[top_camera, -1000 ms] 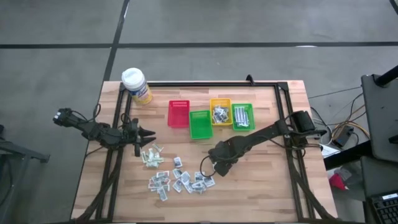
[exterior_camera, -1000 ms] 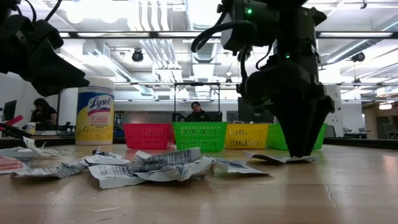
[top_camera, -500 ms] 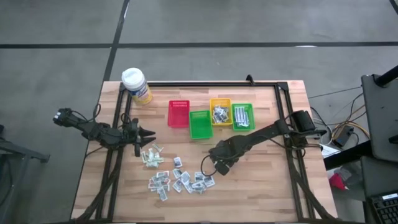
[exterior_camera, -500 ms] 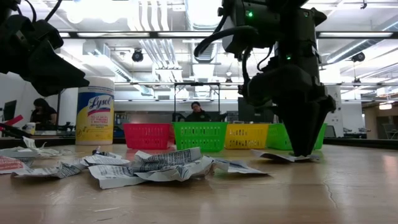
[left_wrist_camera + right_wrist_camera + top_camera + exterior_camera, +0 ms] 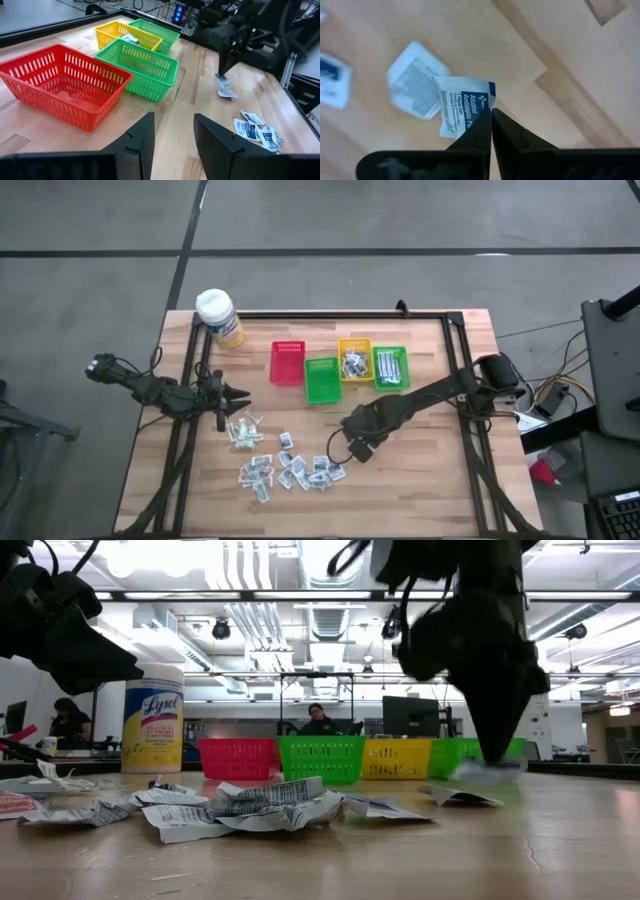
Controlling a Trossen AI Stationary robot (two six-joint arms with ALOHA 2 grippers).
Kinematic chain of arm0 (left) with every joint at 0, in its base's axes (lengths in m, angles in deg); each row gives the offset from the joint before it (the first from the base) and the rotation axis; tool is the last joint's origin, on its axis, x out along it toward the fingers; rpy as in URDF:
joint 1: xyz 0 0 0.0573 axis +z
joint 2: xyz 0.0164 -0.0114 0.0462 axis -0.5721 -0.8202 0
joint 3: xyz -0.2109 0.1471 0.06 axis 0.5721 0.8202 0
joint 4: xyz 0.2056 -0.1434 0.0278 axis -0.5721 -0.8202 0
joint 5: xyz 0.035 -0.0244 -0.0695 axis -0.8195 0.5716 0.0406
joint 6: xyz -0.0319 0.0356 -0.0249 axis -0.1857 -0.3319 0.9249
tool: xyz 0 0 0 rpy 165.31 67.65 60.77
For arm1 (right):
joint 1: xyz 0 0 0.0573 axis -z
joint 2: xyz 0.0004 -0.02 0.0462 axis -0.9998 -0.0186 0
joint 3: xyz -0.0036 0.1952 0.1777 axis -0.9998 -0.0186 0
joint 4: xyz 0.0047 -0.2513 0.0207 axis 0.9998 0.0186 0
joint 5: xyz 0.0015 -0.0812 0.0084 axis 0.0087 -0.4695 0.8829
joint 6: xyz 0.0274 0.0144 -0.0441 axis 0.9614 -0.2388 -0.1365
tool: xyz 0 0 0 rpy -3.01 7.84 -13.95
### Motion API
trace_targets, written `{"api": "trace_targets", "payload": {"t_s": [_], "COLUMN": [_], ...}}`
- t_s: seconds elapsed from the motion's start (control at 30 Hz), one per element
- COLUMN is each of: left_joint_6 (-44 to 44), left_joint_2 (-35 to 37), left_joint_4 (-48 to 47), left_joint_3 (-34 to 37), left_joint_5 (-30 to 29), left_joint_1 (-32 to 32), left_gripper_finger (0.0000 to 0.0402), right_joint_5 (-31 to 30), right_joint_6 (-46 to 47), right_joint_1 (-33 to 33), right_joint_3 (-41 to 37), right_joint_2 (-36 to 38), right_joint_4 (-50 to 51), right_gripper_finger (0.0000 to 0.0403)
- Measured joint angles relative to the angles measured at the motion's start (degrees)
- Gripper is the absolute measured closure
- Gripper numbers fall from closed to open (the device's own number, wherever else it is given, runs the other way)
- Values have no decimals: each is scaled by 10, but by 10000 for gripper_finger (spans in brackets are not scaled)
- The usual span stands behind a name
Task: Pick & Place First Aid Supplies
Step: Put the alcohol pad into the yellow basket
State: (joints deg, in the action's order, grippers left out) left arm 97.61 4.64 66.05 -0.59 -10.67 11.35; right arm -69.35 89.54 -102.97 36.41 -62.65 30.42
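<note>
My right gripper (image 5: 491, 116) has its jaws pinched together on the corner of one packet (image 5: 462, 107) — a white alcohol pad wrapper with a blue edge — and it hangs off the bench (image 5: 420, 480), just clear of the wood. Another packet (image 5: 415, 87) lies flat on the boards right below it. From above, this gripper (image 5: 357, 448) sits at the right edge of the scattered pile of packets (image 5: 290, 470) on the near half of the bench. A smaller cluster of packets (image 5: 243, 432) lies just left of that pile.

My left gripper (image 5: 238, 394) hovers over the left side of the bench, jaws apart and holding nothing, close to that smaller cluster.

Farther back stand four small bins in a row — red bin (image 5: 287, 362), green bin (image 5: 321, 379), yellow bin (image 5: 354, 360) with some packets in it, and a second green bin (image 5: 390, 367) holding long strips. A wipes tub (image 5: 219, 316) stands at the far left corner.
</note>
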Motion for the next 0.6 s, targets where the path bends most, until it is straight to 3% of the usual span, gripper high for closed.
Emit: {"api": "trace_targets", "payload": {"t_s": [0.3,0.6], "left_joint_6": [0,0], "left_joint_2": [0,0], "left_joint_4": [2,3], "left_joint_3": [0,0], "left_joint_5": [0,0], "left_joint_1": [0,0], "left_gripper_finger": [271,271], "right_joint_5": [13,6], "right_joint_6": [-25,-109], "right_joint_1": [3,38], "right_joint_3": [1,2], "right_joint_2": [91,191], "right_joint_4": [-18,-135], "right_gripper_finger": [394,394]}}
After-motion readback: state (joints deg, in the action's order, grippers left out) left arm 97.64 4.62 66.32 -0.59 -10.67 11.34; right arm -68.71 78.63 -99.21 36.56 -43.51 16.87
